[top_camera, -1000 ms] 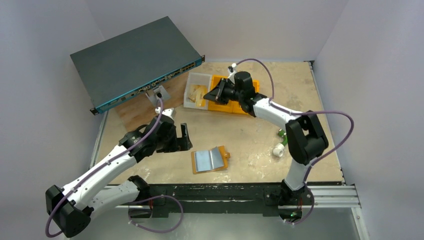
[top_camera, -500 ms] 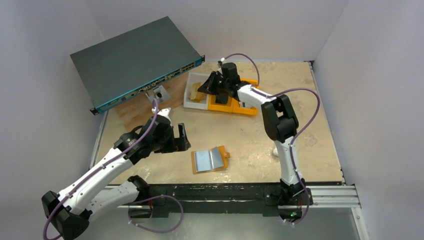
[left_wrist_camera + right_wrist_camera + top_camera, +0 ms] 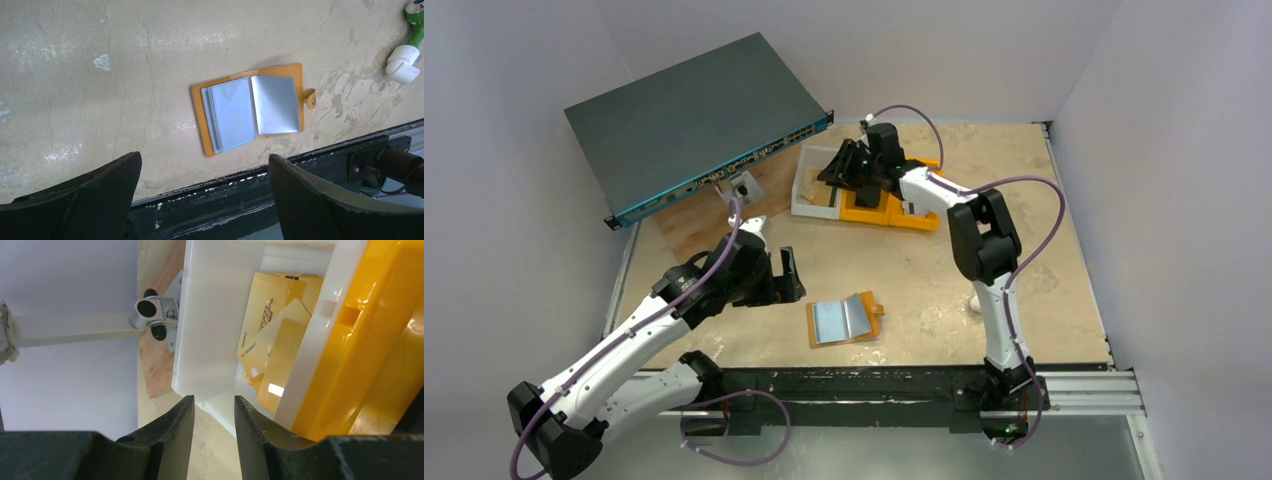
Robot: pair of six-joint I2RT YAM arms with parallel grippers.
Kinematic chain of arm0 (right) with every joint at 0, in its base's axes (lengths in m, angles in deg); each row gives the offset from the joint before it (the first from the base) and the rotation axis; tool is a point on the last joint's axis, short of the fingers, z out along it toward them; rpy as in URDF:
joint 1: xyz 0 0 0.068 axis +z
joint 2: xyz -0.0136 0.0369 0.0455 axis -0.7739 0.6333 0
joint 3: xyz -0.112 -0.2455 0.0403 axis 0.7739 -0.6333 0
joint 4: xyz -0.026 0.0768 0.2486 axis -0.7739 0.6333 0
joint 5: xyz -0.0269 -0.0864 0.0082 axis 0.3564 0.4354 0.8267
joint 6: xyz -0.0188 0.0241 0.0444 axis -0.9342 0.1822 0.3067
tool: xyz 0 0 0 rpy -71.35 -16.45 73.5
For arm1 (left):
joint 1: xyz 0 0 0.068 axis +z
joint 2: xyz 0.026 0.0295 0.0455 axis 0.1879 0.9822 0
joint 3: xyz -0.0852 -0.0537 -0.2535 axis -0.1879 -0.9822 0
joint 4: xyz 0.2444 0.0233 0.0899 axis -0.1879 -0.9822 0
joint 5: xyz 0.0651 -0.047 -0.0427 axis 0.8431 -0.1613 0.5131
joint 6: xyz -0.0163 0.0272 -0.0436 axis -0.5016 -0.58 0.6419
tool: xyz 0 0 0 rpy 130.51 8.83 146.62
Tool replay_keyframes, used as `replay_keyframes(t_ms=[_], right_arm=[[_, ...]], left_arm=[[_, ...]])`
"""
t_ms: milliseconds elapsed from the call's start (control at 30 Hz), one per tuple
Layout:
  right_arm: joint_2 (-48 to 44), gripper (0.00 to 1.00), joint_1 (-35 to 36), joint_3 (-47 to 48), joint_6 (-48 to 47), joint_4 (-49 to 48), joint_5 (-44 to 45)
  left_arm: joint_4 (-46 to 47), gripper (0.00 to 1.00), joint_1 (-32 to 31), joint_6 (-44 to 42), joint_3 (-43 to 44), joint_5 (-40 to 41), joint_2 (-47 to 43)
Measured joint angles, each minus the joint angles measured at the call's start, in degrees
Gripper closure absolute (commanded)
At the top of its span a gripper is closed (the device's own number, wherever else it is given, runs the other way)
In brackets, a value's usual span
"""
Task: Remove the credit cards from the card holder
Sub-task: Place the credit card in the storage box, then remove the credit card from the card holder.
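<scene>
Left end effector (image 3: 787,273) is gaping wide at 8 o'clock; right end effector (image 3: 214,401) is hovering at 11 o'clock (jaws narrowly parted).

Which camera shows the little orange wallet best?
The left wrist view: the card holder lies open, sleeves and snap tab clear. The top view shows it small; the right wrist view misses it.

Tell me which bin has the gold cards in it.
The white bin. Several gold cards lie inside it, while the orange bin touching its side shows no gold cards.
</scene>
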Motion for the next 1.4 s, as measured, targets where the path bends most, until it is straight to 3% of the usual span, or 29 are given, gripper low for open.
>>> replay_keyframes(t_ms=[267,567,933,1133,1400], right_arm=[[-8.41,0.62,-0.04,-7.67,-0.44,0.57,1.05],[-25.03,0.61,0.92,-23.93,-0.46,-1.25,2.54],[-44.70,0.51,4.98,-40.02,-2.91,1.90,6.71],[-51.56,0.44,11.37,-43.23,-4.52,5.46,12.41],[-52.46,0.34,22.58,-47.23,-4.74,9.20,19.41]], left_arm=[[0.15,0.02,0.00,0.11,0.00,-0.22,0.20],[0.90,0.02,0.00,0.13,0.00,-0.46,0.63],[1.73,0.02,0.00,0.07,-0.13,-0.61,2.16],[1.79,0.02,0.00,0.09,-0.48,-0.59,3.10],[1.79,0.02,0.00,0.11,-0.61,-0.52,3.63]])
